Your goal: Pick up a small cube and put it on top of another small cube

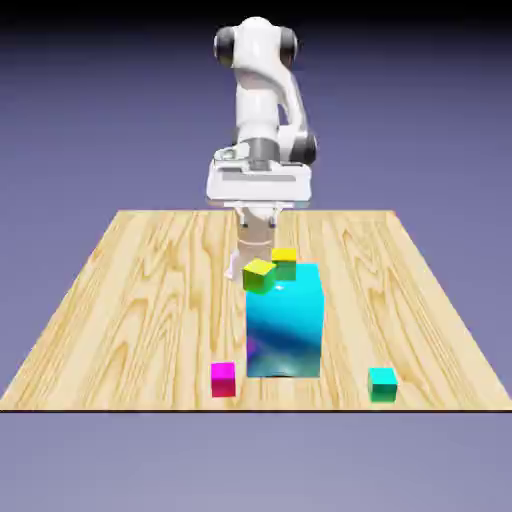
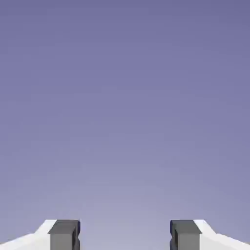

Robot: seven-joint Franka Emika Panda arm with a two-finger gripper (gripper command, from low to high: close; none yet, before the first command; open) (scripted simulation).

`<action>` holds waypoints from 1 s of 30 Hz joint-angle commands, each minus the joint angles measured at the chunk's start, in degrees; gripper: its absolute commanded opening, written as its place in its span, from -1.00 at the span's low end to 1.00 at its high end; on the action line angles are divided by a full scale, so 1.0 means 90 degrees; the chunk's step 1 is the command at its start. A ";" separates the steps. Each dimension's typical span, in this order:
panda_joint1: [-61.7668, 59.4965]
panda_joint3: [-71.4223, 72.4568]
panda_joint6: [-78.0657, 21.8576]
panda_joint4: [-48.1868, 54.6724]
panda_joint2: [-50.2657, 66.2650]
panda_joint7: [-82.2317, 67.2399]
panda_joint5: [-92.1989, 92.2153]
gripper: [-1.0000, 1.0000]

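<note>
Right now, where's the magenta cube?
Exterior view: front edge of the wooden table, left of centre, just left of the big blue-teal block; magenta cube sits upright there.

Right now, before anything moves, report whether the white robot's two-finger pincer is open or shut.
Open: the pincer has its two grey tips wide apart, only plain blue-violet backdrop showing between them.

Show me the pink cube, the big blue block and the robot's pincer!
Pink cube (image 1: 223, 380): exterior view, front face.
Big blue block (image 1: 284, 325): exterior view, front face.
Pincer (image 2: 125, 235): hand view, between its open tips.
</note>
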 commanded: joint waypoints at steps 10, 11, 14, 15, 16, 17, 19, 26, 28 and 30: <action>-0.0134 -0.0041 -0.2532 0.2114 0.2308 -0.0136 -0.0174 0.00; -0.0148 -0.0045 -0.2785 0.2325 0.2538 -0.0150 -0.0191 0.00; -0.0188 -0.0057 -0.3544 0.2959 0.3230 -0.0191 -0.0243 0.00; -0.0201 -0.0061 -0.3797 0.3170 0.3461 -0.0204 -0.0261 0.00; -0.0215 -0.0066 -0.4051 0.3382 0.3692 -0.0218 -0.0278 0.00; -0.0228 -0.0070 -0.4304 0.3593 0.3923 -0.0231 -0.0295 0.00; -0.0255 -0.0078 -0.4810 0.4016 0.4384 -0.0259 -0.0330 0.00; -0.0349 -0.0106 -0.6582 0.5495 0.5999 -0.0354 -0.0452 0.00; -0.0376 -0.0115 -0.7088 0.5918 0.6460 -0.0381 -0.0486 0.00; -0.0403 -0.0123 -0.7595 0.6340 0.6922 -0.0408 -0.0521 0.00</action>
